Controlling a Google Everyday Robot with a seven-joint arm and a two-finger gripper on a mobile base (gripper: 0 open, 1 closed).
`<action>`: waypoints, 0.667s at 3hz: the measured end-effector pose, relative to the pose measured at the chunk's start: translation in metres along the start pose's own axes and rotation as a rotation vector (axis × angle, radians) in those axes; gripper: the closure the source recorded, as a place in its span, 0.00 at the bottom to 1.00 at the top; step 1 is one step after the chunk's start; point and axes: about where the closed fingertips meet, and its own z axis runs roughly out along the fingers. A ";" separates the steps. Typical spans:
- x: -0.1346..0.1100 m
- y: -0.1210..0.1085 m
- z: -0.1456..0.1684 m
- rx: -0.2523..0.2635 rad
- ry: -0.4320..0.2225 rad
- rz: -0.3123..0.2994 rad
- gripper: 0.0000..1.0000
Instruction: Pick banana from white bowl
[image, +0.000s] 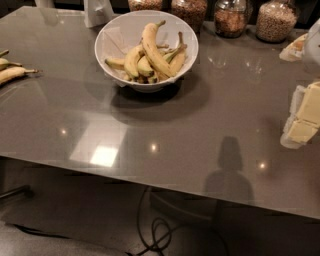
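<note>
The banana (154, 51) lies on top of the heap inside the bowl (150, 86). Its stem points up toward the far rim, and its darker tip rests low on the right side. Shorter bananas (131, 61) are packed under and beside it, touching it, and white paper lining shows along the bowl's left inner wall. The bowl stands on the far half of a glossy grey table (165, 130), left of centre, and casts a shadow toward the near edge. Behind it, along the table's far edge, stands a row of glass jars (231, 17) filled with grains, with a white object (97, 11) just left of them. Loose bananas (12, 72) lie at the table's left edge, well apart from the bowl. The gripper (302, 120), pale yellow and white, comes in at the right edge of the view. It is above the table, well apart from the bowl and touching nothing. It is spread wide open. Dark cables (157, 232) curl on the floor below the table's near edge.
</note>
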 end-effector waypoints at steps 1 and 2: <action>0.000 0.000 0.000 0.000 -0.001 0.000 0.00; -0.009 -0.004 -0.002 0.017 -0.025 0.001 0.00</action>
